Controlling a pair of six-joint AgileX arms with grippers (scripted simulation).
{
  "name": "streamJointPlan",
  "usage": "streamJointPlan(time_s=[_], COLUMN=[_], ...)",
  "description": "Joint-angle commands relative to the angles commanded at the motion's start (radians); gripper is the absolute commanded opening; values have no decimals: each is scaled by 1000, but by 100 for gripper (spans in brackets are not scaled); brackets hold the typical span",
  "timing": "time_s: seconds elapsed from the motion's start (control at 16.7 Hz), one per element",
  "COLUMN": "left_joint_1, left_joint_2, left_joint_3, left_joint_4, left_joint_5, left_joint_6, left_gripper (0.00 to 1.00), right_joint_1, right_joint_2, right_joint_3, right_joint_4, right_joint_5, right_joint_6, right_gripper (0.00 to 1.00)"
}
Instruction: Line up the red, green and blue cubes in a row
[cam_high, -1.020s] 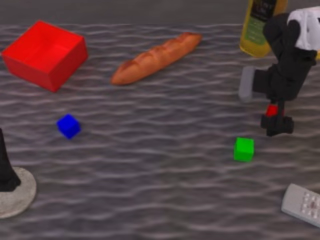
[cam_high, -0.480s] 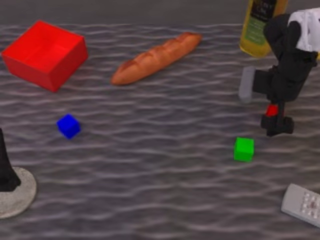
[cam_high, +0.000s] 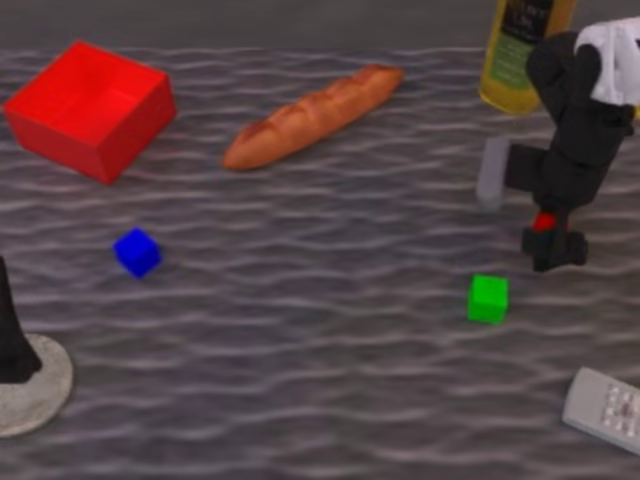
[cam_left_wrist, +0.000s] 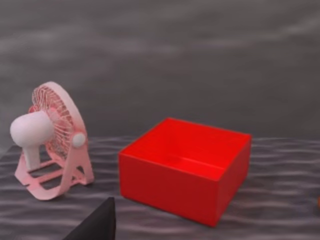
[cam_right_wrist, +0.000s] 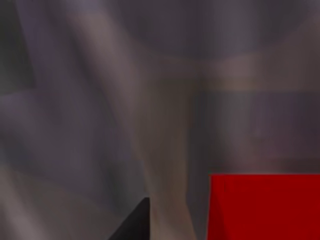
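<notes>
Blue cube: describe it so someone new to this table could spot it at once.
Start at the big hollow red box in the top view's upper left. Just below it, alone on bare table, sits the blue cube. It is the only deep blue thing, far left of the green cube.

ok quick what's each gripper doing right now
Left gripper: parked at the table's left edge, state cannot be told.
Right gripper: down on the red cube, grip cannot be told.
</notes>
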Motion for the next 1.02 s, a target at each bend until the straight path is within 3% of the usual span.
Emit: streamJointPlan(time_s=[0.12,0.18,0.6,1.02], left_joint_1=[0,0,0,0], left_joint_2=[0,0,0,0], left_joint_3=[0,0,0,0], left_joint_4=[0,0,0,0], left_joint_5=[0,0,0,0], left_joint_6=[0,0,0,0], left_gripper=[100,100,100,100], right_joint_1=[0,0,0,6], right_joint_2=[0,0,0,-93], right_joint_3=[0,0,0,97], right_joint_4=[0,0,0,-196], right_joint_5=[0,0,0,-9], right_joint_6=[0,0,0,21], right_gripper=[2,0,0,0])
